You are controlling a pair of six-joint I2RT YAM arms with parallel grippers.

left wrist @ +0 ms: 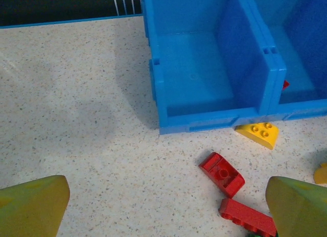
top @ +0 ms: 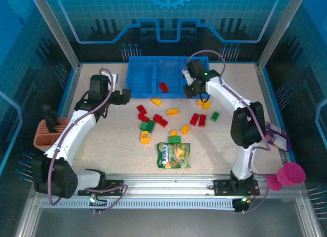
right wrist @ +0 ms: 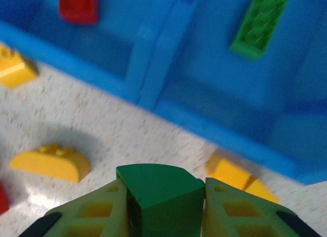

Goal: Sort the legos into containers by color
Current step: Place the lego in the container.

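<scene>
My right gripper is shut on a green lego, just in front of the blue tray. In the top view this gripper hangs at the tray's front right corner. One green lego lies in the right compartment and a red lego in the middle one. The left compartment is bare. My left gripper is open over bare table left of two red legos; a yellow lego lies against the tray's front wall. Several loose legos are scattered mid-table.
A green-yellow candy bag lies near the front of the table. At the left edge stands an orange-brown basket. A pink cup sits at the front right, outside the table rim.
</scene>
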